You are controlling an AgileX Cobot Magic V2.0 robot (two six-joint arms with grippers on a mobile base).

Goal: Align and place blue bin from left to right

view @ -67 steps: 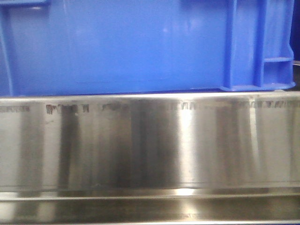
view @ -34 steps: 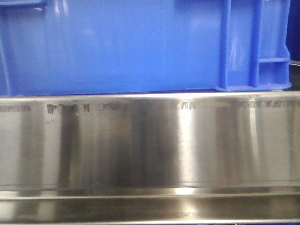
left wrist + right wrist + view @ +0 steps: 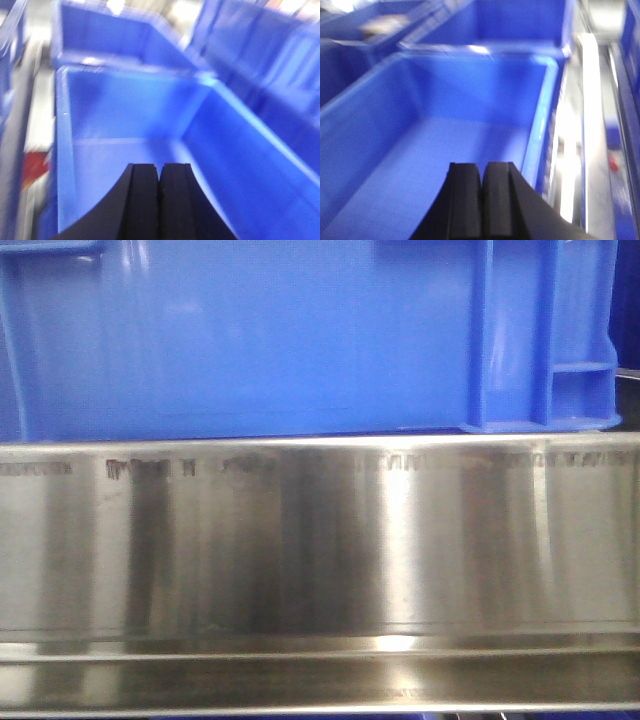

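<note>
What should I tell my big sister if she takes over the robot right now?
Left gripper: fingers shut, holding nothing, over the open blue bin.
Right gripper: fingers shut, empty, over the same kind of bin.
Blue bin sits on the steel shelf; more blue bins stand behind.
Done: cannot tell if it is lined up.
Left: check alignment and finish placing.

Brushed steel shelf front (image 3: 320,540) reflects bright light.
</note>
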